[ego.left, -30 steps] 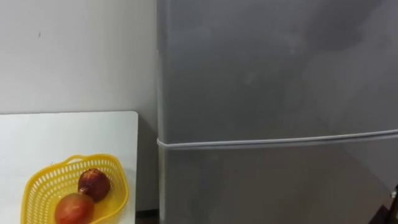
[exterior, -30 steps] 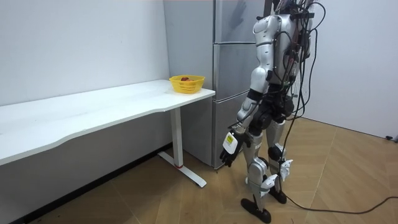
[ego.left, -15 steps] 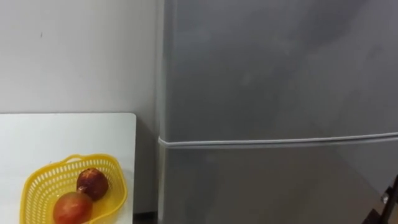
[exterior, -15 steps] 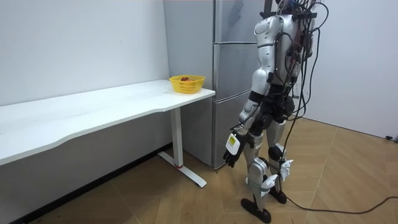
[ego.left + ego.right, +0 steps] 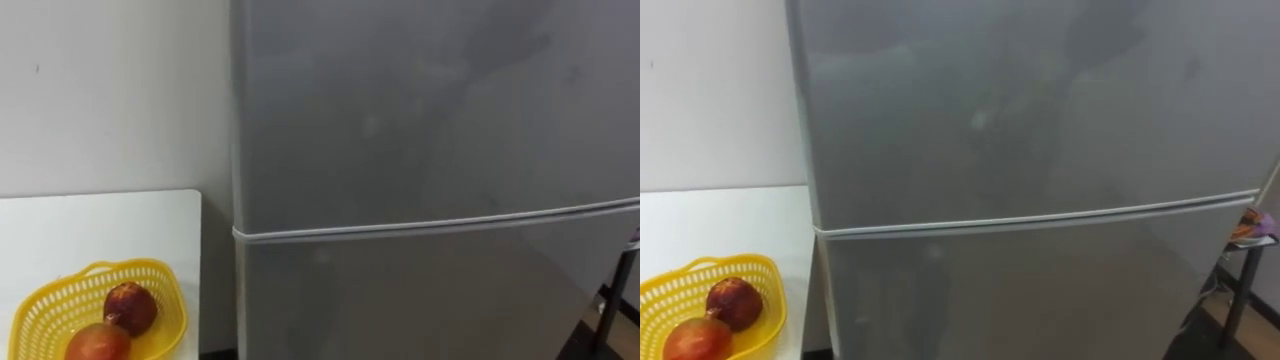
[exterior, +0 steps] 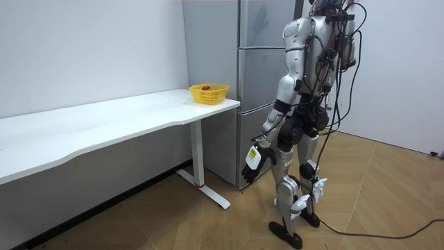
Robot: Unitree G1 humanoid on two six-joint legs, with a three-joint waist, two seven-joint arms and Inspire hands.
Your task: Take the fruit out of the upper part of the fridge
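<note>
1. Stands upright close before the fridge point(image 6: 260, 69), facing it; white table point(image 6: 104, 121) off to robot's left.
2. Upper door point(image 5: 430, 110) shut flush. Pale seam point(image 5: 430, 226) runs betw. it and the lower door point(image 5: 420, 300), also shut. No handle seen on the door faces in view.
3. Thing to fetch: hidden. Presumably inside the upper compartment behind the shut door; what it is can't be said.
4. Left hand point(image 6: 253, 157) hangs low by the thigh, well apart from either door. Released or clenched: can't tell from the room view. Nothing seen carried.
5. Yellow basket point(image 5: 100, 268) sits at the table end near the fridge, w/ two reddish fruits point(image 5: 130, 308) side by side in it. Not touched, not part of the reach yet.
6. Progress, as a judgement: very early. Approach looks done, since the doors fill the head views; nothing else started.
7. Left to do: raise a hand to the upper door's edge, pull it open, find and grasp the item, bring it out, prob. shut the door after. Drop-off maybe the table or basket, a guess only.
</note>
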